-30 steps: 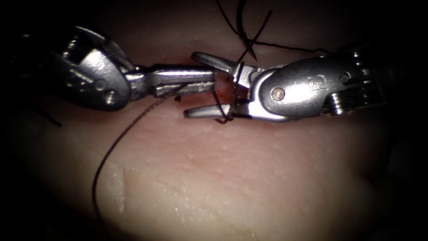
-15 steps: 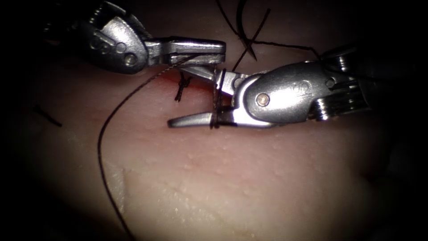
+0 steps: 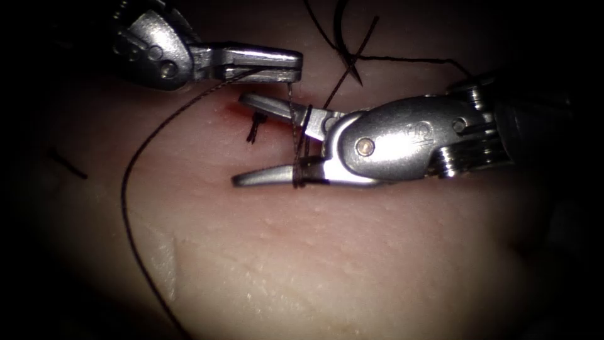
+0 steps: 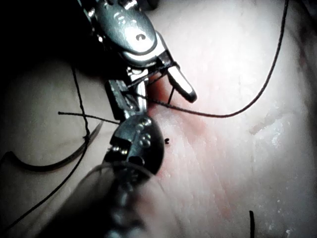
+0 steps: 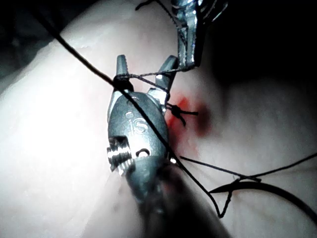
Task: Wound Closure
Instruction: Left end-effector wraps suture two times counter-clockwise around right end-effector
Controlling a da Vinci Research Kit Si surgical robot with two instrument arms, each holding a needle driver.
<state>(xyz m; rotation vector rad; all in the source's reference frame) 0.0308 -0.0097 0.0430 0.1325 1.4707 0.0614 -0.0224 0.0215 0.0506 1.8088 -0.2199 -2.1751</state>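
Observation:
My left tool (image 3: 296,64) has its jaws shut on the dark thread (image 3: 126,189), just above the red fluid (image 3: 228,111) at the cut. From there the thread drops in wraps (image 3: 298,146) around both jaws of my right tool (image 3: 239,140), which stands open and holds nothing. A small knot (image 3: 255,127) sits on the tissue (image 3: 327,252) between the two tools. The curved needle (image 3: 343,34) lies free on the tissue behind the right tool, held by neither. The right wrist view shows the open right tool (image 5: 144,65), the knot (image 5: 178,112) and the needle (image 5: 267,188).
A short cut end of thread (image 3: 66,165) lies on the tissue at the far left. Thread strands cross over the needle at the back (image 3: 358,58). The long thread tail (image 4: 247,105) curves across the tissue in the left wrist view.
My left tool has drawn out from between the right tool's open jaws, up, taking thread with it. The right tool has shifted left with the wraps still around its jaws.

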